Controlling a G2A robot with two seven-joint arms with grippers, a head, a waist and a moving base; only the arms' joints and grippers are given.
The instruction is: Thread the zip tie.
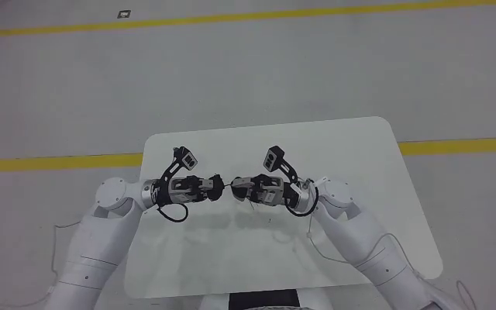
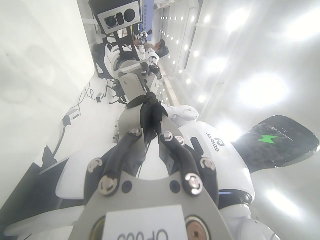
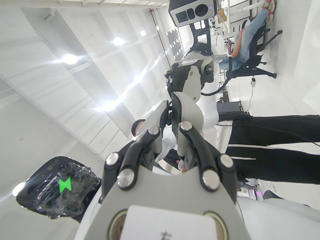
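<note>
Two grippers of mine meet tip to tip above the middle of one white table [image 1: 349, 155], my left gripper [image 1: 220, 187] coming in from the left and my right gripper [image 1: 235, 186] from the right. One black zip tie [image 2: 149, 116] bridges the small gap between them, held up off the tabletop. Both pairs of fingers are drawn narrow, each pinching its own end of that single tie.

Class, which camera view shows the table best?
Top view: nearly the whole white table, rounded corners included. The left wrist view catches one pale strip of table; the right wrist view, perhaps a sliver.
</note>
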